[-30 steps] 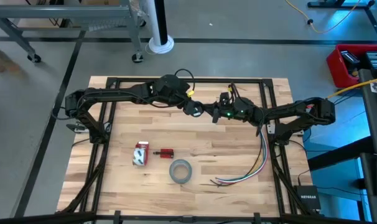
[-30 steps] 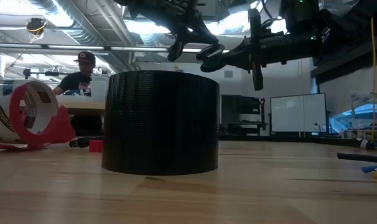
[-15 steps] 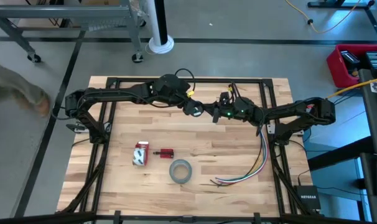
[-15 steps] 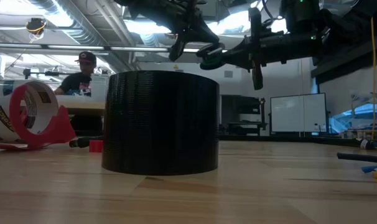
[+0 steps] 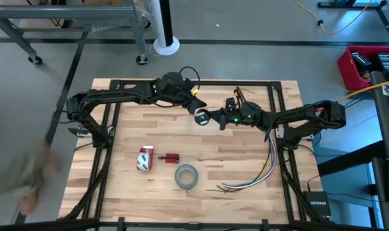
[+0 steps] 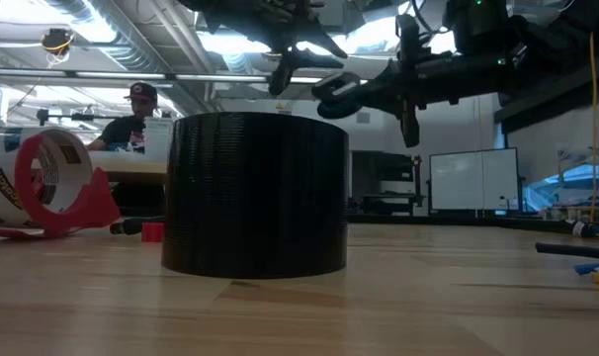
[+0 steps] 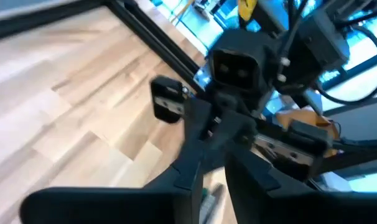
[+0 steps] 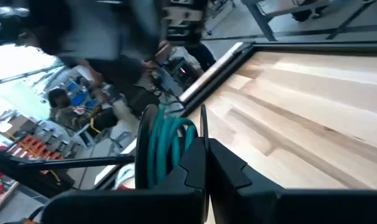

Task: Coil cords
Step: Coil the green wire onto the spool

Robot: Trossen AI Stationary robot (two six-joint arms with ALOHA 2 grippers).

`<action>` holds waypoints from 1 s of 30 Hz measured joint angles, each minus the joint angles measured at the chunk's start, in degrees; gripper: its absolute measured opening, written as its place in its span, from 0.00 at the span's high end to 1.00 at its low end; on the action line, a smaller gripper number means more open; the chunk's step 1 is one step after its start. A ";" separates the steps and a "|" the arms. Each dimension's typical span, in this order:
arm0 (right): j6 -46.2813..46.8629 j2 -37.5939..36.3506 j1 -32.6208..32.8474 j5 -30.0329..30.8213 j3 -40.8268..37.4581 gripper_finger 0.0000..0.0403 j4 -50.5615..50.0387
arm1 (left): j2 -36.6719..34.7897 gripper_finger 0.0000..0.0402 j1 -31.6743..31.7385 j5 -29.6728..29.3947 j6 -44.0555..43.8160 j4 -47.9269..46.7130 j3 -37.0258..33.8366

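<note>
**Cord coil held above tabletop by right hand; left hand clear of it**

Nearest on the tabletop [image 5: 233, 154] lies the grey tape roll [image 5: 186, 176]. A red-and-white tape dispenser [image 5: 145, 159] sits to its left, and a bunch of multicoloured wires [image 5: 262, 172] to its right.

Further back, above mid-table, the right hand [image 5: 210, 118] is clenched on the small round coil of the cord [image 5: 200, 117], holding it off the surface.

The left hand [image 5: 196, 96] hovers just behind the coil and apart from it. Its fingers are slightly parted and grasp nothing.

Beyond the table, a person [image 6: 131, 124] in a cap is at a bench.
</note>
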 joint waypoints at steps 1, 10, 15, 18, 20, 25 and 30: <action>0.00 0.03 0.00 0.09 0.00 0.99 -0.16 | 0.01 0.85 -0.03 0.17 -0.37 -0.04 -0.01; 0.04 0.02 -0.07 0.59 0.04 0.99 0.41 | 0.07 0.84 0.27 0.61 1.36 0.13 -0.05; 0.13 0.02 -0.07 0.90 0.08 0.99 0.43 | 0.07 0.84 1.61 0.80 4.25 -0.04 -0.10; 0.16 0.00 -0.09 0.90 0.11 0.99 0.45 | 0.07 0.84 2.15 0.78 6.24 -0.06 -0.10; 0.15 0.00 -0.09 0.91 0.13 0.99 0.45 | 0.07 0.84 2.34 0.80 8.03 -0.19 -0.12; 0.15 -0.02 -0.11 0.91 0.15 0.99 0.47 | 0.07 0.84 2.39 0.95 13.10 -0.68 -0.14; 0.16 -0.02 -0.11 0.91 0.15 0.99 0.48 | -0.54 0.84 2.39 1.37 16.42 -3.73 -0.21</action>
